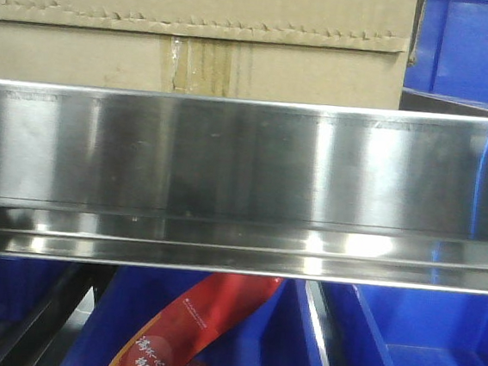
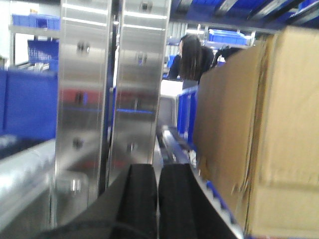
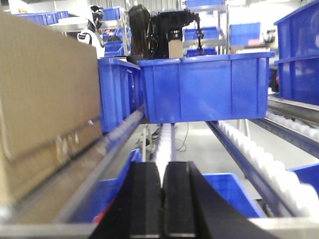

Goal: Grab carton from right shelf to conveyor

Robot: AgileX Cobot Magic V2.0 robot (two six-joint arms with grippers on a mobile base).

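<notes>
Clenched, empty left gripper [image 2: 157,172] and right gripper [image 3: 162,167] flank the carton [image 2: 259,139], apparently without contact: press inward evenly on opposite sides.

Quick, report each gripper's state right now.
Left gripper: jaws closed, holding nothing; the carton sits apart, to its right.
Right gripper: jaws closed, holding nothing.

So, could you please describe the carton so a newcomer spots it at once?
Find the shiny steel shelf rail across the front view. The carton sits above it. It is brown cardboard with jagged tape, unlike the blue bin beside it.
</notes>
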